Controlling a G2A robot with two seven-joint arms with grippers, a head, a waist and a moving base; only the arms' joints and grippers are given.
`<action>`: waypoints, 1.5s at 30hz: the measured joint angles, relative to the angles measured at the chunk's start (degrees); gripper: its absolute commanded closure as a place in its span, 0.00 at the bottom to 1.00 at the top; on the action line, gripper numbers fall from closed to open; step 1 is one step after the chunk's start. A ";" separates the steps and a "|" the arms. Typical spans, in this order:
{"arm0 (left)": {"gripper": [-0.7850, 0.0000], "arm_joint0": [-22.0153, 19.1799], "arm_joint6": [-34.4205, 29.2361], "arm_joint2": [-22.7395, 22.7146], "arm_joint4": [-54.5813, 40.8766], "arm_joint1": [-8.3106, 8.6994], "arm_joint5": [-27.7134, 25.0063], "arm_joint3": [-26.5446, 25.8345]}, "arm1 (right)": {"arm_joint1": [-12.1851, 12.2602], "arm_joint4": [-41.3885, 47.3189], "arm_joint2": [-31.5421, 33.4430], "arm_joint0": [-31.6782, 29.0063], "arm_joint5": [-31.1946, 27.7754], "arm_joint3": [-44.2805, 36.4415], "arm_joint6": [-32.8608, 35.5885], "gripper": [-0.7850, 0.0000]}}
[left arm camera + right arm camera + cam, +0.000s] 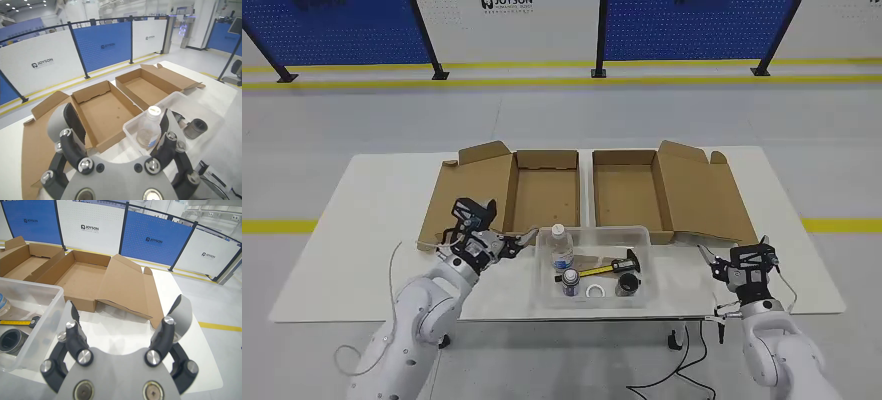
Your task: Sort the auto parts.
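Two open, empty grippers flank the tub (pixel 594 229): left gripper (pixel 117 115) just beside its left wall, right gripper (pixel 125 304) well apart to its right. Inside the tub lie a labelled bottle (pixel 560 247), its print too small to read, a yellow tool (pixel 592 270), a cylinder (pixel 627 285) and a ring (pixel 596 291). Behind the tub are two open boxes (pixel 545 195). Beyond them, panels (pixel 332 30) bear logos.

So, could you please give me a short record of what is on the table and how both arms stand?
surface: table
boxes: left box and right box, cardboard, open, side by side
container: clear bin, in front of the boxes
in container: bottle, yellow-handled item, metal cylinder, white ring
left tool: open, beside the bin near the bottle
right tool: open, over the table, apart from the bin
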 measured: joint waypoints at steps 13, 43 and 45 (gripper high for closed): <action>0.00 -6.92 -3.65 9.67 -2.96 -1.77 0.67 9.20 | 0.00 0.00 0.00 0.00 0.00 0.00 0.00 0.00; 0.11 -11.16 -2.34 17.34 -2.58 -3.93 1.50 18.30 | 0.00 0.00 0.00 0.00 0.00 0.00 0.00 0.00; 0.09 -11.30 -2.82 17.43 -3.23 -4.02 1.69 18.36 | 0.00 0.00 0.00 0.00 0.00 0.00 0.00 0.00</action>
